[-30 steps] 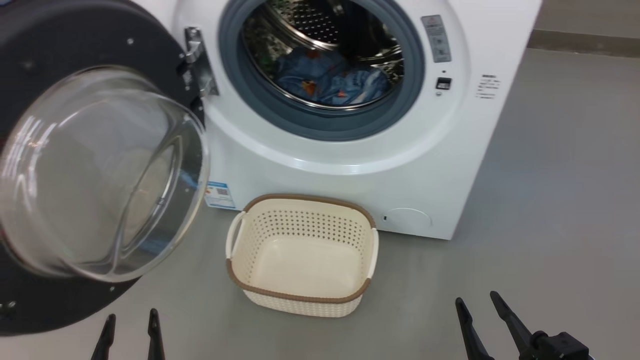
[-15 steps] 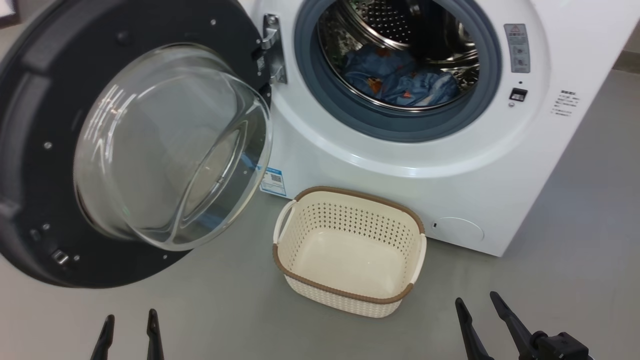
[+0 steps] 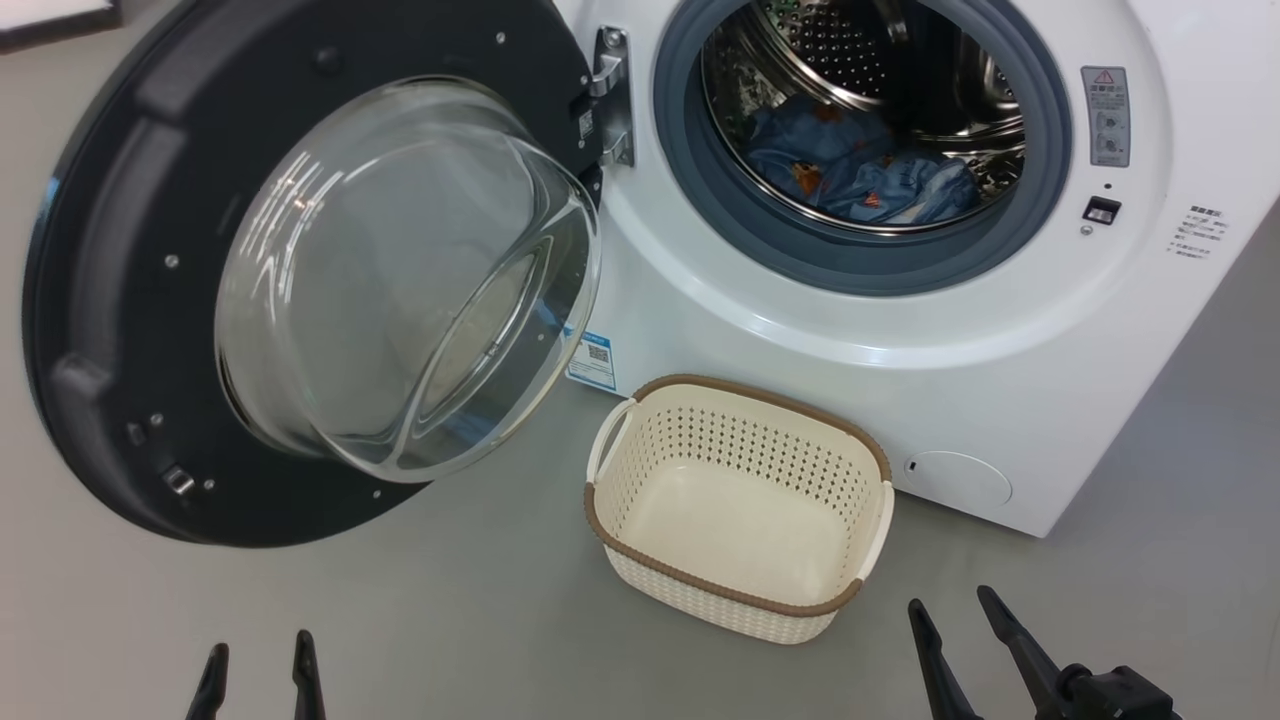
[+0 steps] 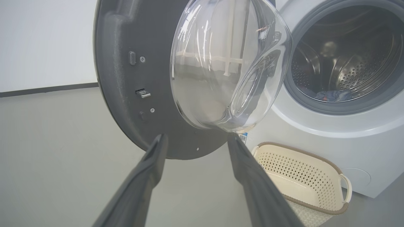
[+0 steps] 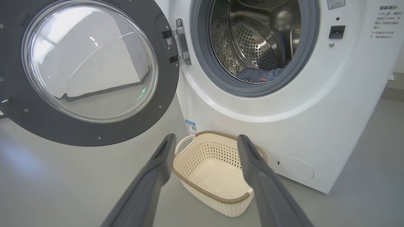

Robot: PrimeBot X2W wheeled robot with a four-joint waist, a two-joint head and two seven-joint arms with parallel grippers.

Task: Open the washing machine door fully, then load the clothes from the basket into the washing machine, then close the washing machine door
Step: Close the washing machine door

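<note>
The door [image 3: 120,300] stands swung wide at the washer's [image 3: 800,400] left. The clothes [image 3: 860,175] lie in the drum [image 3: 850,50]. The basket [image 3: 740,455] sits on the floor [image 3: 500,620] just before the washer. The left gripper [image 3: 260,645] and right gripper [image 3: 950,600] hover apart from it, fingers spread, gripping nothing.

head view seemingly turned left; more washing machine door [image 3: 120,250] shows

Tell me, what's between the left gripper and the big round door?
Nothing but bare grey floor: the head view shows it between the open left gripper and the washing machine door.
</note>
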